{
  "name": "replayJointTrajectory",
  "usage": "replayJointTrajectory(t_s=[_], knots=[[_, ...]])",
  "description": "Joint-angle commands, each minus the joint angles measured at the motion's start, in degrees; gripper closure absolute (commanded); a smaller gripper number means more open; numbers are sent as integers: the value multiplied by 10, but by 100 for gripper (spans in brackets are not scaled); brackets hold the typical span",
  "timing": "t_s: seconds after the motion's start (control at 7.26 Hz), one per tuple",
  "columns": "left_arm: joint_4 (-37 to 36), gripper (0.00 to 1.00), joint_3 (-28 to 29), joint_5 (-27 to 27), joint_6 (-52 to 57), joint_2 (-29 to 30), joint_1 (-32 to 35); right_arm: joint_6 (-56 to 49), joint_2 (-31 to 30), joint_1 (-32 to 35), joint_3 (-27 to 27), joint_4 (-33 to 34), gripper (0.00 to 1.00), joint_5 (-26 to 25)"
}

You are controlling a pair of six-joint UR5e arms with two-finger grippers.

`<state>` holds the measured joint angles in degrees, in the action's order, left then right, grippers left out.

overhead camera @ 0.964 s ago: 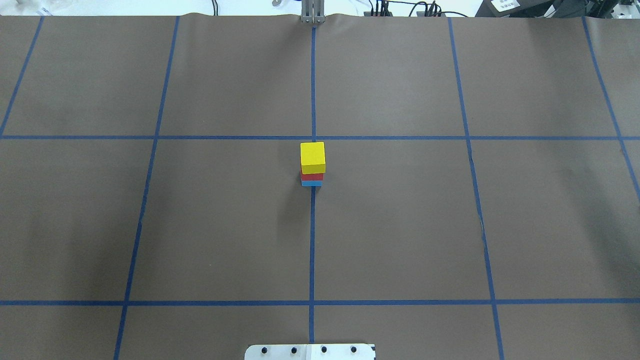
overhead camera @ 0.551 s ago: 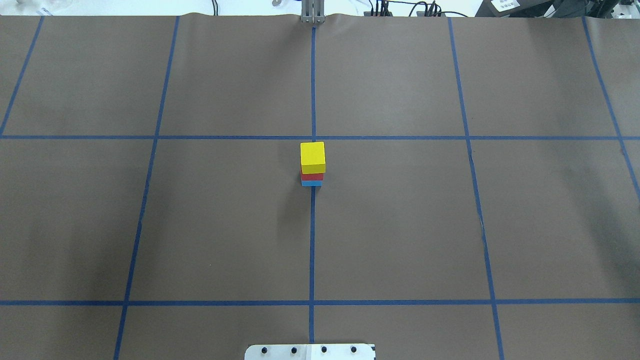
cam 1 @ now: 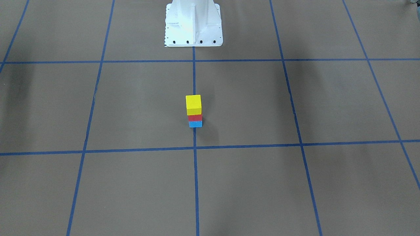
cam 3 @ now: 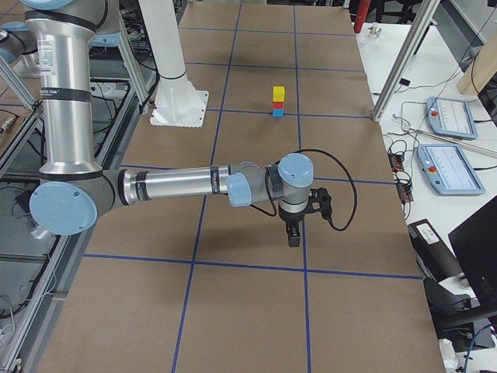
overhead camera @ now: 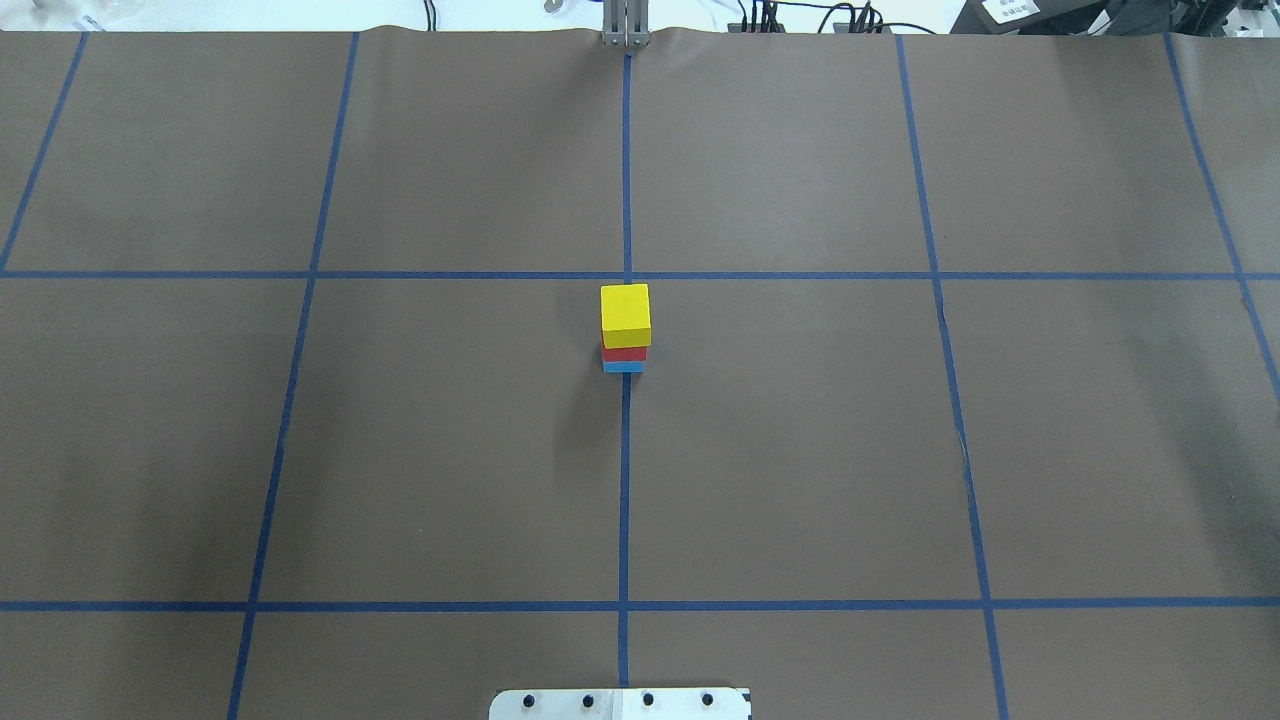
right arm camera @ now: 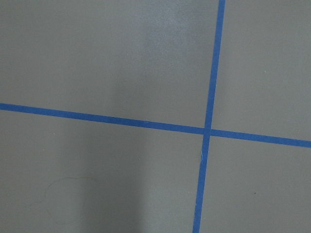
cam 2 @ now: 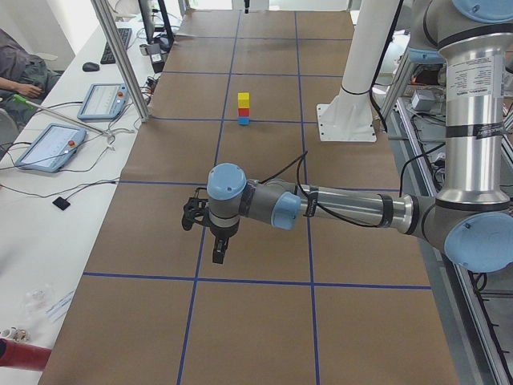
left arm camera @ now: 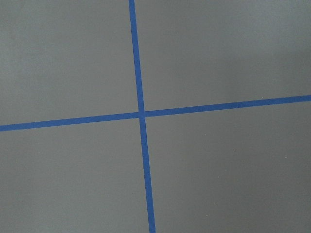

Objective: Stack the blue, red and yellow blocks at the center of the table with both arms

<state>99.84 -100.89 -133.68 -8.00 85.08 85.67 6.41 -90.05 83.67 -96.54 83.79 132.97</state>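
A yellow block [overhead camera: 625, 308] sits on a red block [overhead camera: 624, 353], which sits on a blue block [overhead camera: 623, 367], in one upright stack at the table's middle. The stack also shows in the front view [cam 1: 193, 104], the left view [cam 2: 243, 99] and the right view [cam 3: 278, 94]. My left gripper [cam 2: 217, 255] shows only in the left side view, far from the stack, over a tape line; I cannot tell if it is open. My right gripper [cam 3: 293, 237] shows only in the right side view, also far from the stack; I cannot tell its state.
The brown table cover [overhead camera: 800, 450] carries a blue tape grid. The white robot base [cam 1: 193, 23] stands at the table's edge. Tablets [cam 2: 48, 144] and cables lie on the side desk, with more [cam 3: 446, 167] in the right view. Both wrist views show only tape crossings.
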Motion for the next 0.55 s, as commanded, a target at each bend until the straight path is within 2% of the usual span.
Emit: replayJointTrajectory(t_s=[0.0,0.28,0.41], knots=[[10,1,-1,0,0,4,0,0,3,0,-3,0,0,0],[49,1,2,-3,-1,2,-2,-4,6,-1,1,1,0,0],[50,1,6,-1,-1,4,-2,-4,0,-1,-19,1,0,0]])
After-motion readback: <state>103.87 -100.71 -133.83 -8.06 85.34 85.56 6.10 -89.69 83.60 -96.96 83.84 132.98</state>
